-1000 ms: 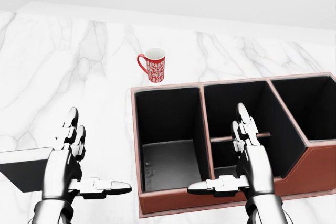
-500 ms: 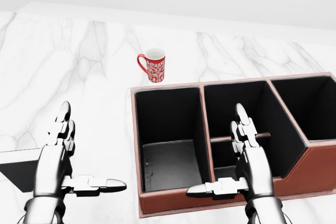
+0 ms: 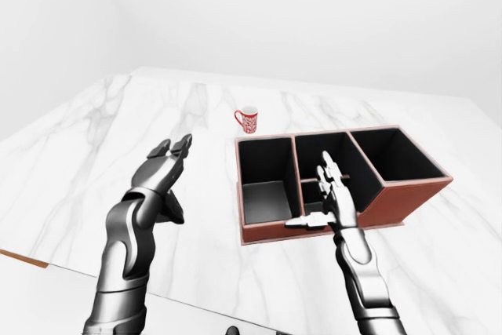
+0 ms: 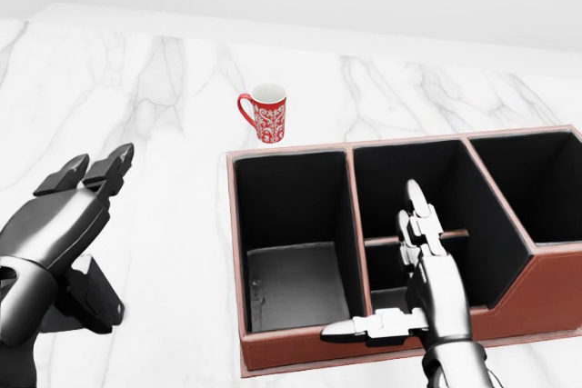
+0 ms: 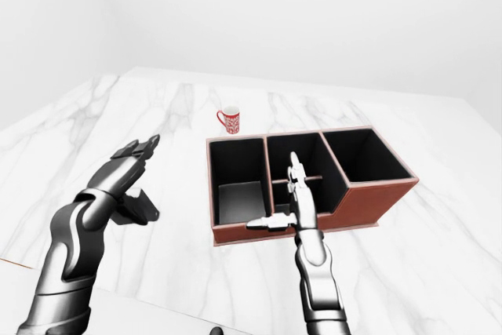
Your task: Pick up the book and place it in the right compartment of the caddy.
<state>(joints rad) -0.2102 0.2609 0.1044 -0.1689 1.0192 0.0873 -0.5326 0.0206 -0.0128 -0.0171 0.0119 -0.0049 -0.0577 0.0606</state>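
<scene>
The book is almost hidden under my left hand; only a dark flat sliver shows below the palm at the head view's lower left. That hand is open, fingers stretched toward the upper right, thumb spread below. The red-brown caddy with black insides lies on the right; its right compartment holds nothing. My right hand hovers open and flat over the near rim of the divided middle compartment, thumb pointing left.
A red patterned mug stands above the caddy's left compartment on the white marble table. In the left-eye view the table's near edge runs along the lower left.
My left hand has rolled over and swung left, now covering the book that lay in plain sight. The right hand has sunk slightly. The camera has not moved.
</scene>
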